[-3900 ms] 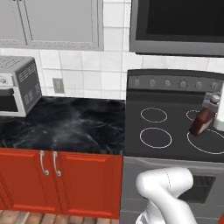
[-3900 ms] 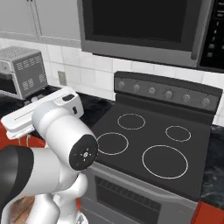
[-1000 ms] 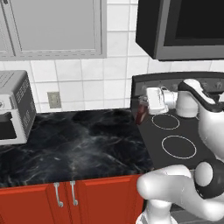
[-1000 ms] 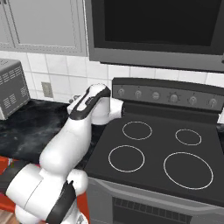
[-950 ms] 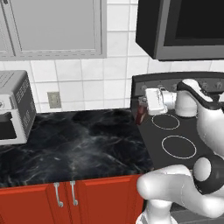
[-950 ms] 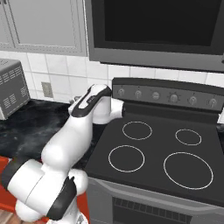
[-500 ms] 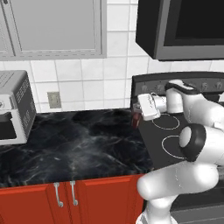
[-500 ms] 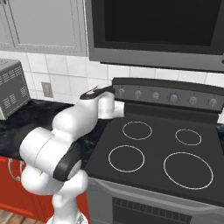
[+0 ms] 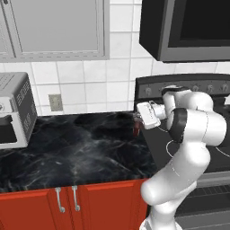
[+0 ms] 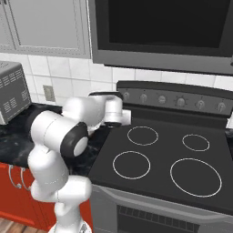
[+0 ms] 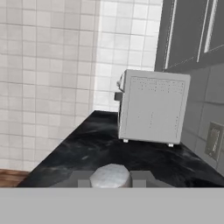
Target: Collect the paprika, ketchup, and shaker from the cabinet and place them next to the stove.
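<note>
My gripper is shut on the ketchup, a small dark red bottle that hangs below the hand. It is low over the right end of the black marble counter, just left of the stove. I cannot tell whether the bottle's base touches the counter. In the hand view a rounded grey cap sits between my gripper's dark tips. From the right base view my own arm hides the bottle. The paprika, the shaker and the cabinet are out of view.
A grey toaster oven stands at the counter's left end. Grey wall cabinets hang above the counter and a black microwave above the stove. Red base cabinet doors run below the counter.
The hand has carried the bottle left and down, from over the stove's left edge to the counter's right end, with the arm folding in. The jaws have stayed shut.
</note>
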You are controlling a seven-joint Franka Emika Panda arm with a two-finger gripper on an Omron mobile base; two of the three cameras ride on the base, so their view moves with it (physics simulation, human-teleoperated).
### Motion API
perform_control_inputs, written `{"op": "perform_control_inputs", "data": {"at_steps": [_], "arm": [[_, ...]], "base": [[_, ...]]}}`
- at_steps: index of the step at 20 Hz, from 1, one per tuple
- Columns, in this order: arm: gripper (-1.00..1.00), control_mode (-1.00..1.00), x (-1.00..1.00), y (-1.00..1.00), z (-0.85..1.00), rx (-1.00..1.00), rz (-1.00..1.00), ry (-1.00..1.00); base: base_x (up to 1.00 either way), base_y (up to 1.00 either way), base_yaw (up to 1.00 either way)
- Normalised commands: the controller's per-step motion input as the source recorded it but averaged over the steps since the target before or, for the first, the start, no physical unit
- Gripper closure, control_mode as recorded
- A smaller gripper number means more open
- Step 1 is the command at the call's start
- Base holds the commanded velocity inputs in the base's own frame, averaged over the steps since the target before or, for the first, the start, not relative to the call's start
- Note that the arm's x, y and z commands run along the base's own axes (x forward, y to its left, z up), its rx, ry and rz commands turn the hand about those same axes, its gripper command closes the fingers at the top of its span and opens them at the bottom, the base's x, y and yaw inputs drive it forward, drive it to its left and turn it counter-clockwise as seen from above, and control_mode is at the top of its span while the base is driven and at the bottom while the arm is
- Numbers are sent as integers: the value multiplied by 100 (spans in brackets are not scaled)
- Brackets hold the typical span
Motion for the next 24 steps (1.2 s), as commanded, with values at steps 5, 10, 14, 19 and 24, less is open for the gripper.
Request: {"op": "perform_control_inputs", "data": {"at_steps": [5, 10, 14, 19, 24], "arm": [[100, -100, 35, 0, -28, 0, 10, 0], [100, -100, 34, 0, -29, 0, 11, 1], [100, -100, 20, 0, -34, 0, 8, 0], [100, -100, 18, 4, -37, 0, 4, 0], [100, -100, 24, 11, -32, 0, 1, 0]], "base": [[0, 0, 0], [0, 0, 0], [0, 0, 0], [0, 0, 0], [0, 0, 0]]}}
